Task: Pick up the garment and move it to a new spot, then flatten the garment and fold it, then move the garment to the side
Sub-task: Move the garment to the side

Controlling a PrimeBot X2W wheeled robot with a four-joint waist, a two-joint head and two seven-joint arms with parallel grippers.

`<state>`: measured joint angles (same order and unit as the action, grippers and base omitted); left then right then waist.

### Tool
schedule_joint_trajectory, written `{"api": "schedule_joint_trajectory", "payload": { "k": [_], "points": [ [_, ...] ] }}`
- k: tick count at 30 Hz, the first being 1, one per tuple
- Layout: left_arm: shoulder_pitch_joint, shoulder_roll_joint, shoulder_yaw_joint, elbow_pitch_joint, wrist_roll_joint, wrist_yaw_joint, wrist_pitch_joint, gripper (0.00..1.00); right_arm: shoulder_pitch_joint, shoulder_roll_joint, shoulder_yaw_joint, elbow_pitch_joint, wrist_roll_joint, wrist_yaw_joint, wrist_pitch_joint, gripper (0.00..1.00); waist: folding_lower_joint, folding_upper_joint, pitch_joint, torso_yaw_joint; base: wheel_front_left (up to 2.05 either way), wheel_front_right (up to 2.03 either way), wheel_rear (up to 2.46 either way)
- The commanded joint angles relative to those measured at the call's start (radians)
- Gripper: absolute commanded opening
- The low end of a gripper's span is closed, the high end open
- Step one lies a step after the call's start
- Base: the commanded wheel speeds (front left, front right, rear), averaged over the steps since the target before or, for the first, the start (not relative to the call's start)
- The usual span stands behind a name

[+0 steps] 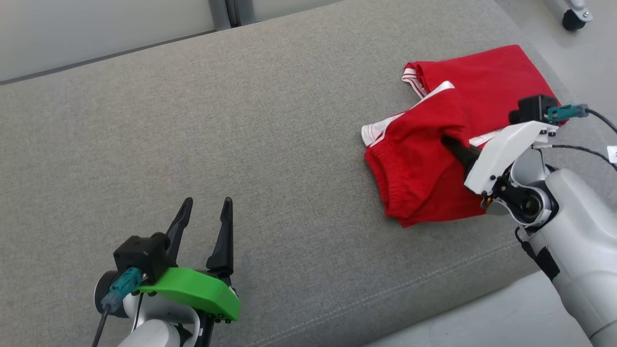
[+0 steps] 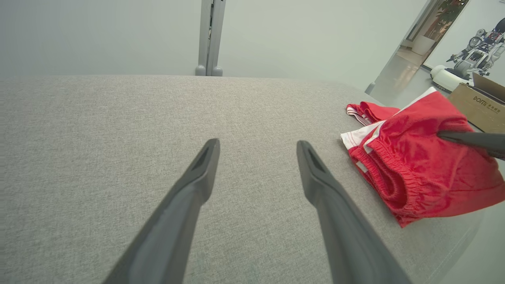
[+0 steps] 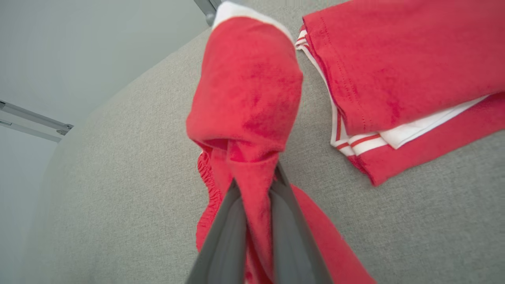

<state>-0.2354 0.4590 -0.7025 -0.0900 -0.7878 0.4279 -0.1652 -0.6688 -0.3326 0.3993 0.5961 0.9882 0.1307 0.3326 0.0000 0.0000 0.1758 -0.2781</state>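
Note:
The garment [image 1: 434, 144] is a pair of red shorts with white trim, held up partly folded over the right side of the grey cushioned surface [image 1: 241, 144]. My right gripper [image 1: 450, 143] is shut on a fold of the garment [image 3: 252, 118], which bunches up over the fingertips and hides them. The whole garment hangs from that pinched fold, with another folded red garment lying beyond it. My left gripper [image 1: 207, 205] stands open over bare fabric at the lower left, well away from the garment [image 2: 414, 157], with nothing between its fingers [image 2: 205, 165].
The surface's front edge [image 1: 434, 299] runs diagonally at the lower right, with pale floor beyond. A caster wheel [image 1: 573, 19] stands at the top right. A cardboard box [image 2: 481, 106] sits past the surface's far right end.

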Motion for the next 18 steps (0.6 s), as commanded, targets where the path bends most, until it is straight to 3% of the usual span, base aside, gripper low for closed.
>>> {"api": "schedule_joint_trajectory", "payload": {
  "k": [1,18],
  "points": [
    [-0.005,0.009,0.007,-0.002,0.008,0.007,-0.002,1.00,-0.022,-0.013,0.001,-0.005,-0.006,0.000,0.004,0.00,0.0000,0.0000,0.002,0.007,0.00,0.00,0.00],
    [-0.030,0.022,0.009,-0.016,0.011,0.005,0.003,1.00,-0.187,-0.128,0.026,-0.073,-0.046,0.000,0.155,0.00,0.0000,0.0000,0.046,0.034,0.00,0.00,0.00]
  ]
}}
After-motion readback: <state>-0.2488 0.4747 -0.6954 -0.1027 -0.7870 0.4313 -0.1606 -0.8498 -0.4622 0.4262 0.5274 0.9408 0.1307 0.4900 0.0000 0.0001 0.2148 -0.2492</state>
